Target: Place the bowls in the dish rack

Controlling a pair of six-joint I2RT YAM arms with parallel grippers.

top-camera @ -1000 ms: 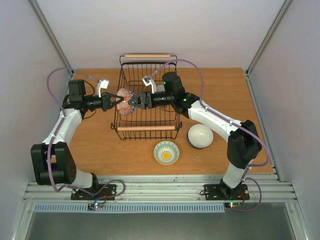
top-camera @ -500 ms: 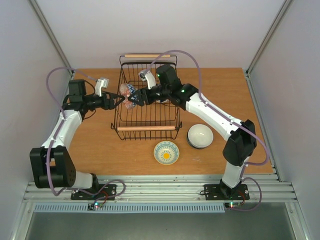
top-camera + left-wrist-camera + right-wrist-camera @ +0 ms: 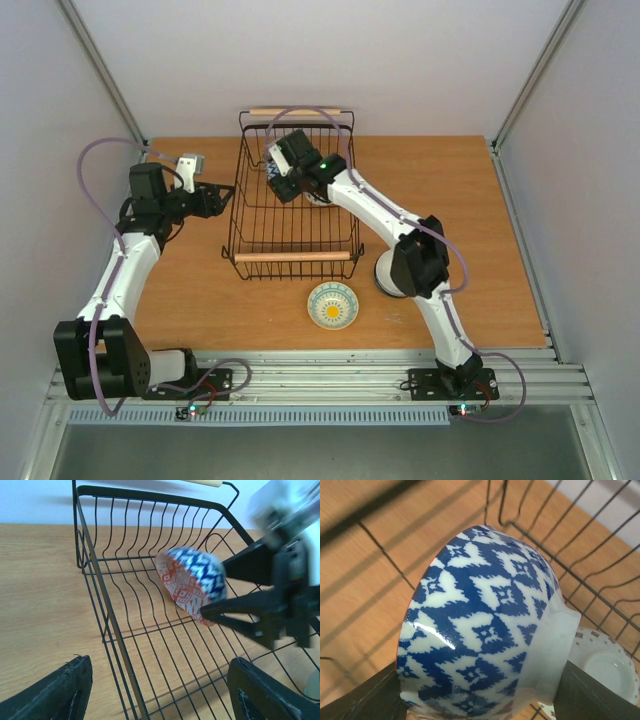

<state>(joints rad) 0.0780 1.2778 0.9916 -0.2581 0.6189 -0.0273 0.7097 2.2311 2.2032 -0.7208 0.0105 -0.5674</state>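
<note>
Nearest me, low in the top view, the yellow-centred bowl (image 3: 332,305) sits upright on the wooden table (image 3: 450,190). Just to its right the upright pale bowl (image 3: 382,280) is half hidden under the right arm's elbow. Above them is the dish rack (image 3: 295,257), and the near half of its floor shows only wire. At centre left, the left gripper (image 3: 218,197) hangs just outside the rack's left wall with its jaws wide apart and nothing between them. In the rack's upper left corner the right gripper (image 3: 216,592) has its fingers (image 3: 250,562) clamped across the blue-patterned bowl (image 3: 485,630). The bowl is tipped on edge and seems to be above the floor wires, though I cannot tell whether it touches them. A white bowl (image 3: 602,662) lies low just beside it, toward the lower right of the right wrist view. I see 3 risks. Letting go from this tilt could send the bowl rolling or knocking into the white 1. Shifting left could catch its rim on the side wires, which are near. Pulling the right arm back could drag the elbow across the pale bowl. Open room lies toward the rack's near half, and the bare table on the left gives the left arm space to retreat.
</note>
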